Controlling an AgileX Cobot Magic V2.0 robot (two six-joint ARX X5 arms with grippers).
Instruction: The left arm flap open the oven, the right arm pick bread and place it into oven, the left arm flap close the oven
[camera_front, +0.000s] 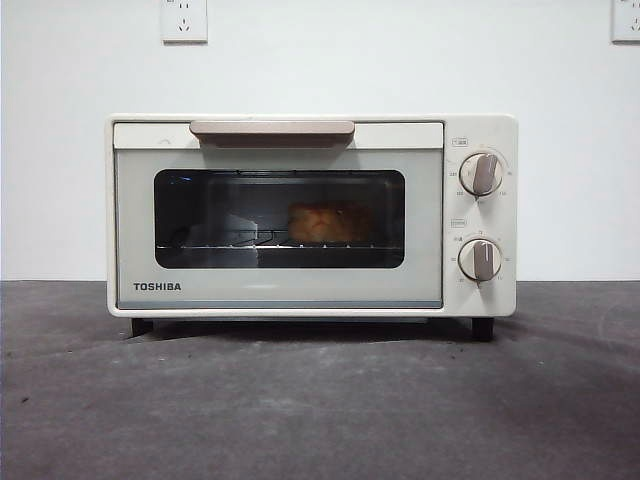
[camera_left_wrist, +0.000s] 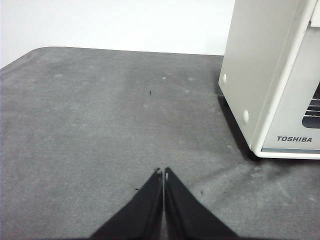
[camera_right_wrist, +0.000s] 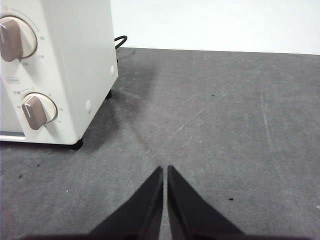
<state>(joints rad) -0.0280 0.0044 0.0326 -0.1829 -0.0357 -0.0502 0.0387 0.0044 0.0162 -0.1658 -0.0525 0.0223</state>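
The cream-white TOSHIBA oven (camera_front: 310, 215) stands in the middle of the table with its door shut and its beige bar handle (camera_front: 272, 130) at the top. The golden-orange bread (camera_front: 330, 222) lies on the rack inside, seen through the dark glass window. My left gripper (camera_left_wrist: 163, 172) is shut and empty, low over the grey table, off the oven's left side (camera_left_wrist: 260, 75). My right gripper (camera_right_wrist: 164, 170) is shut and empty, off the oven's knob side (camera_right_wrist: 75, 70). Neither gripper shows in the front view.
Two round knobs (camera_front: 482, 173) sit on the oven's right panel. A black cable (camera_right_wrist: 120, 41) runs behind the oven. The grey table mat (camera_front: 320, 400) spreads in front of it, and a white wall with sockets (camera_front: 184, 20) stands behind.
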